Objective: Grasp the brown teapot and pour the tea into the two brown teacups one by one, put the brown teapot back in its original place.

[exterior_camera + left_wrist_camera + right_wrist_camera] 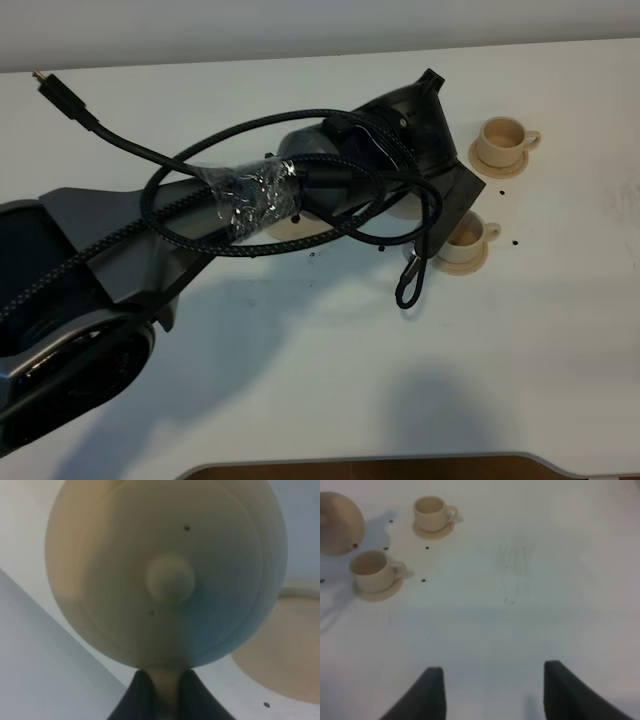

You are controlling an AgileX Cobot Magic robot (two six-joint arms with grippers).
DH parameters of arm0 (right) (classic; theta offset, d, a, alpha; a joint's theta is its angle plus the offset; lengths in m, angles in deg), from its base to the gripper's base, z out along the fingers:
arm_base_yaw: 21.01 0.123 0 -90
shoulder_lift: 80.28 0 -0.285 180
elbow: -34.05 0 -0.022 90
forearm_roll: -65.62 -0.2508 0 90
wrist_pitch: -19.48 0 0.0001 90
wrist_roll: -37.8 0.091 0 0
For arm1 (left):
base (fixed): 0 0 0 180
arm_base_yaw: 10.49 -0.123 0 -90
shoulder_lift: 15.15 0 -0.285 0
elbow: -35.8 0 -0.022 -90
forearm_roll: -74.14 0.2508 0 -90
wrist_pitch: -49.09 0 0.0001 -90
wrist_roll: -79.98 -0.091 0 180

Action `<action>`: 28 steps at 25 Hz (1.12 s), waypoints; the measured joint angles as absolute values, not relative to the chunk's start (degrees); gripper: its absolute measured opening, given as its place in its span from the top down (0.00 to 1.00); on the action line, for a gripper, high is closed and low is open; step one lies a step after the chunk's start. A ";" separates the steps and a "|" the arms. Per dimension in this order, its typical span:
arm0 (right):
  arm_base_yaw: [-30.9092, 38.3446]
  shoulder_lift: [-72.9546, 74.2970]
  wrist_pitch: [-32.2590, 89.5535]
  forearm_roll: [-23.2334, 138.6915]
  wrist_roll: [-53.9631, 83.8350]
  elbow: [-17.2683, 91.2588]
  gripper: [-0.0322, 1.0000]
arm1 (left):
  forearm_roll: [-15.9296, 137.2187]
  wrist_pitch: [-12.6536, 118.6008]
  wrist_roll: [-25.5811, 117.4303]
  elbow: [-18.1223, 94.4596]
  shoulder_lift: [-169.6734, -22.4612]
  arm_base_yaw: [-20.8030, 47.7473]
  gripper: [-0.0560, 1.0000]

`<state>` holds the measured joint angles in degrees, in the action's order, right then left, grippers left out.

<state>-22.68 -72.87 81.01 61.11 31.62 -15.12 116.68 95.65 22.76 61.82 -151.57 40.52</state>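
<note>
Item: brown teapot [165, 575] | Place: just beside nearer teacup [370, 570], seemingly tipped | My left hand [160, 700]: pinching its handle | My right hand [492, 690]: spread over bench [520, 605] | Step: pouring, I judge | Next: steady tilt, then farther teacup [432, 512]

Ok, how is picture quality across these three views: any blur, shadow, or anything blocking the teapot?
Left wrist view: the brown teapot fills the frame, soft and out of focus, one side in bluish shade. Exterior high view: sharp and evenly lit, but the left arm and its cable hide the teapot, and soft shadows fall on the table. Right wrist view: slightly soft, with the two brown teacups still readable.
</note>
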 joint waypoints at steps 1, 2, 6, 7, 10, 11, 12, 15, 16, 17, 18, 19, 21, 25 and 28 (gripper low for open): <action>-22.68 -72.87 81.01 61.11 31.62 -15.12 0.55 | 116.90 95.65 22.76 61.82 -151.72 40.67 0.83; -22.68 -72.87 81.01 61.11 31.62 -15.12 0.55 | 117.30 95.60 22.71 61.82 -151.76 40.74 0.83; -22.68 -72.87 81.01 61.11 31.57 -15.12 0.55 | 117.96 95.17 22.71 61.82 -151.84 40.81 0.83; -22.68 -72.87 81.01 61.11 31.57 -15.12 0.55 | 118.13 95.06 22.71 61.82 -151.84 40.81 0.83; -22.68 -72.87 81.01 61.11 31.57 -15.12 0.55 | 119.47 95.09 22.71 61.82 -151.84 40.86 0.83; -22.68 -72.87 81.01 61.11 31.57 -15.12 0.55 | 120.10 95.09 22.71 61.82 -151.84 40.93 0.83; -22.68 -72.87 81.01 61.11 31.57 -15.12 0.55 | 120.85 95.09 22.71 61.82 -151.84 41.06 0.83; -22.68 -72.87 81.01 61.11 31.57 -15.12 0.55 | 122.53 95.05 22.71 61.82 -151.84 41.44 0.83; -22.68 -72.87 81.01 61.11 31.57 -15.12 0.55 | 122.91 95.05 22.71 61.82 -151.84 41.59 0.83; -22.68 -72.87 81.01 61.11 31.57 -15.12 0.55 | 123.16 94.98 22.71 61.82 -151.84 41.70 0.83; -22.68 -72.87 81.01 61.11 31.57 -15.12 0.55 | 123.42 94.84 22.71 61.82 -151.84 41.82 0.83; -22.68 -72.87 81.01 61.11 31.62 -15.12 0.55 | 123.62 94.73 22.71 61.82 -151.84 41.88 0.83; -22.68 -72.87 81.01 61.11 31.62 -15.12 0.55 | 123.90 94.48 22.70 61.82 -151.84 41.92 0.83; -22.68 -72.87 81.01 61.11 31.62 -15.12 0.55 | 124.59 93.93 22.16 61.82 -151.84 41.95 0.83; -22.68 -72.87 81.01 61.11 31.62 -15.12 0.55 | 125.03 93.46 20.82 61.82 -151.84 41.99 0.83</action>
